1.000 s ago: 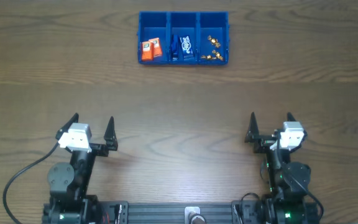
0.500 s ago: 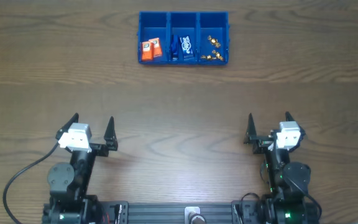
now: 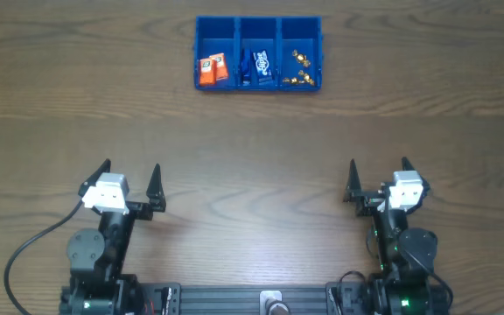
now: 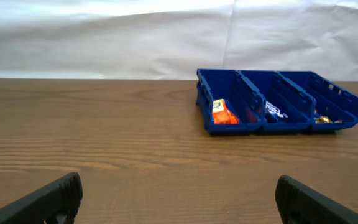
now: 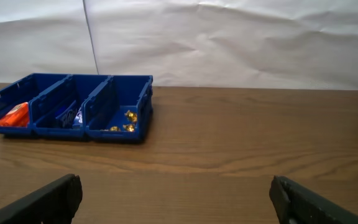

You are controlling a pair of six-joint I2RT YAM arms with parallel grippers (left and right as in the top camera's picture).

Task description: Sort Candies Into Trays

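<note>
Wood-grain table (image 3: 252,140) runs out to a white sheet backdrop (image 4: 104,37) hung along its far edge. A blue three-compartment tray (image 3: 258,88) sits at the far middle of the table, well apart from both arms. Its contents are divided by kind. The orange-wrapped candies (image 3: 213,70) are in the compartment nearest the left arm's side, a blue-wrapped candy (image 3: 261,63) lies in the middle one, and small gold candies (image 3: 301,59) are scattered in the one on the right arm's side. Every candy that shows lies inside a compartment with its own sort, so the sorting looks finished or nearly so.

The left gripper (image 3: 130,166) hangs close to its base with its fingers spread wide and nothing between them. The right gripper (image 3: 379,164) mirrors it on the other side, also released and empty. Both point up the table toward the tray. This reads as a parked posture, pulled back so that neither arm crowds the tray.
</note>
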